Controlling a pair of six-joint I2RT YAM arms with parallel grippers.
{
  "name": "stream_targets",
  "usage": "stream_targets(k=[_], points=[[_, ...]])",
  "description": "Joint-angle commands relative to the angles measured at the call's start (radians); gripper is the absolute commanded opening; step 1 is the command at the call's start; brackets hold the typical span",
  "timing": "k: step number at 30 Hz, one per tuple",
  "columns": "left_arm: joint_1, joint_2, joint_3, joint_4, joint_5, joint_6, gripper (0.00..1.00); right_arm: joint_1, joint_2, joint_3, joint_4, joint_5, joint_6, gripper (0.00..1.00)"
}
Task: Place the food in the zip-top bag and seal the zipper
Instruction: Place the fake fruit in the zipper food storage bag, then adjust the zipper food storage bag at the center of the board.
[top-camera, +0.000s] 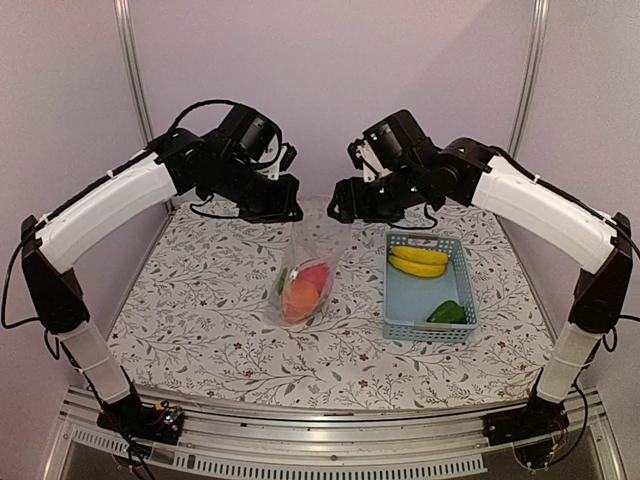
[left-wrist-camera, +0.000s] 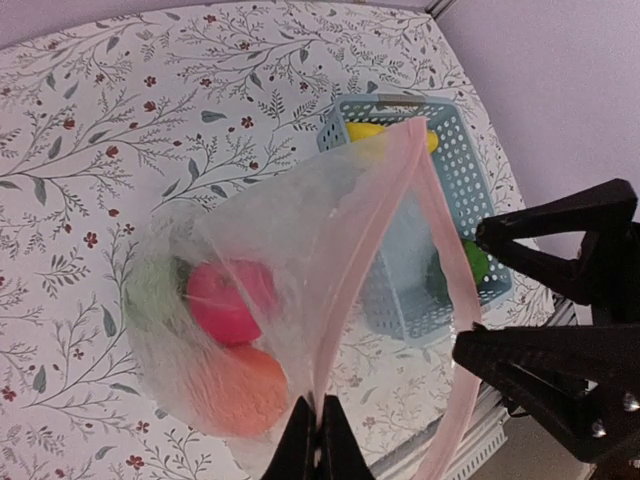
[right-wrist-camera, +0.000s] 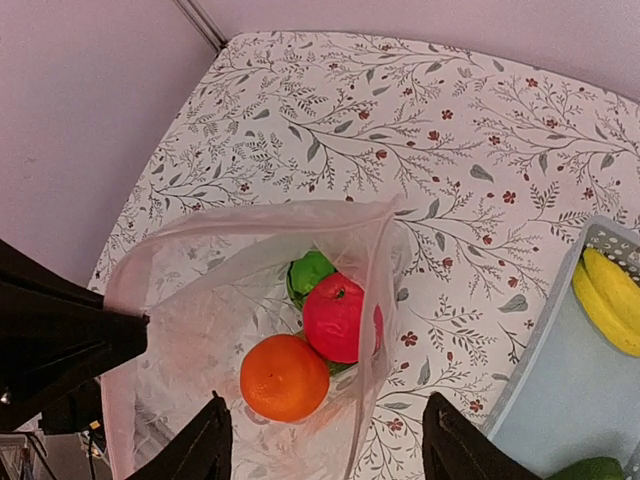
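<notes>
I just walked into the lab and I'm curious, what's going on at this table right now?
Two arms are bagging toy food. The left gripper is pinched shut on the mouth edge of the zip-top bag, holding it upright; the right gripper is open beside the mouth. An orange piece, a red piece and a green piece are inside; bananas and a second green piece lie in the basket. The bag is unsealed.

My left arm (top-camera: 100, 205) and right arm (top-camera: 545, 205) wear white shells along the long links — every joint, wrist housing and base is black. Thin black cables (top-camera: 12, 290) loop loose near each wrist and trail down by the bases. My left tool (top-camera: 288, 212) and right tool (top-camera: 338, 212) are matte black, fingers tapering to wedges, small silver screws (left-wrist-camera: 628, 401) in the right one's side.
</notes>
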Motion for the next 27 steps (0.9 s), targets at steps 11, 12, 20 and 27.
stream_targets(k=[11, 12, 20, 27], points=[[-0.048, 0.013, 0.111, -0.192, -0.013, -0.039, 0.40, 0.004, 0.103, 0.131, -0.109, -0.028, 0.113, 0.06], [-0.064, 0.013, 0.110, -0.194, -0.025, -0.040, 0.39, 0.004, 0.095, 0.127, -0.106, -0.036, 0.127, 0.03], [-0.135, 0.074, 0.166, -0.308, -0.161, -0.116, 0.38, 0.003, 0.081, 0.134, -0.114, -0.061, 0.176, 0.00], [-0.140, 0.066, 0.139, -0.307, -0.224, -0.143, 0.29, 0.003, 0.050, 0.114, -0.124, -0.043, 0.197, 0.00]])
